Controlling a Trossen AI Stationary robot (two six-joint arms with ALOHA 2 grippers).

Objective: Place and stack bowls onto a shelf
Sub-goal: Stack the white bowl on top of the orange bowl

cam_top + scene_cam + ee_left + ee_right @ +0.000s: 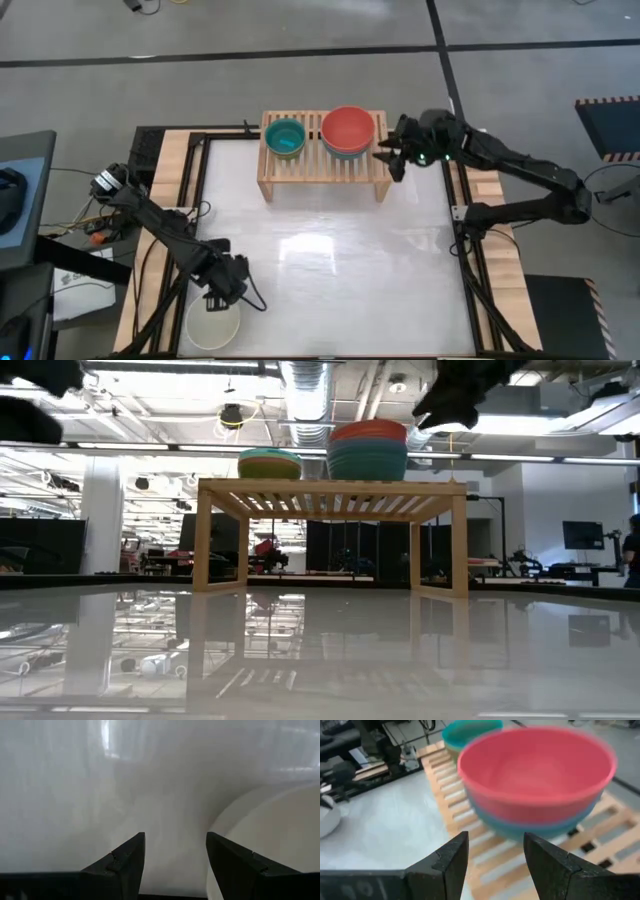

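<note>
The light-wood shelf [322,160] stands at the table's far middle. On its slatted top are two stacks of bowls. The left stack [270,463] has a teal bowl [286,138] on top. The right stack [367,450] has a red bowl [348,128] on top, nested in a blue-teal bowl [520,827]. My right gripper [390,156] is open and empty, just right of the red stack, its fingers pointing at it [495,845]. A cream bowl [212,324] sits on the table's near left corner. My left gripper [222,296] is open at that bowl's far rim [235,810], pointing down.
The white tabletop [330,260] between the shelf and the cream bowl is bare. A black frame and wooden boards [490,250] edge the table. Cables and boxes [90,230] lie beyond the left edge.
</note>
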